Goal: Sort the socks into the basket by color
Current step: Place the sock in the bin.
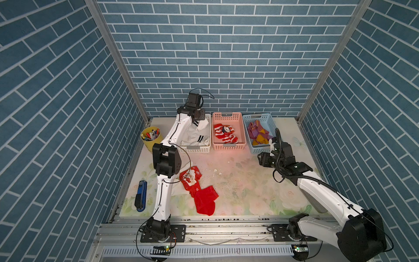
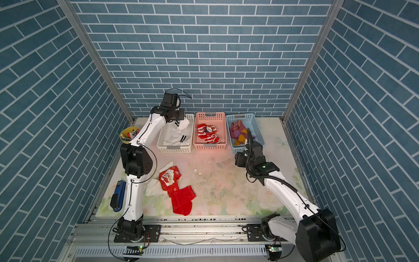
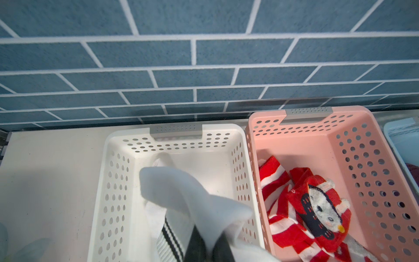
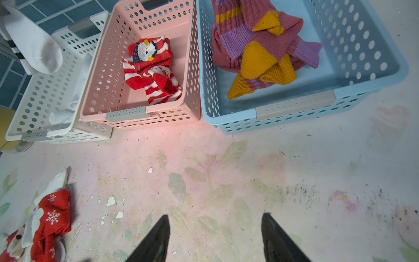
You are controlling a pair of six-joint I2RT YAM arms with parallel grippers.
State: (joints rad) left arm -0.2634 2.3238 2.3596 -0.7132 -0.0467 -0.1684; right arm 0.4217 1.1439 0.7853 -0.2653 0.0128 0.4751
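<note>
Top views both showed the yellow pen cup (image 1: 150,138) and a blue-black tool (image 1: 141,196) far left on the table (image 1: 238,195). Neither was a task item, and both sat well apart from the baskets. Next came the left gripper (image 3: 207,245), clenched on a white sock with black bands (image 3: 181,188). It hung above the white basket (image 3: 176,145) with the toe dangling inside, toward the wall beside the pink basket (image 3: 294,129). More white socks (image 1: 192,136) lay in there already. Likely step: the drop. Risk: the sock hung off-centre, so on release it might drape over the rim or flop into pink. The soft knit might also cling to a finger and get dragged back out when the arm backs off. Under the left arm's elbow, red snowman socks (image 1: 197,188) lay bunched on the table, unsorted. White fabric (image 2: 153,189) poked out from under them; couldn't tell if that was another sock. Risk: one pinch on that heap could lift both colours together and land white in pink. The pink basket held red-white striped socks (image 4: 152,74). The blue basket (image 4: 235,124) held mauve-purple socks with mustard toes (image 4: 260,45). Both looked correctly sorted. Far right, the right gripper (image 4: 215,238) was partly open and empty over bare table, just in front of the blue basket. A careless swing toward the red heap could knock a basket front.
</note>
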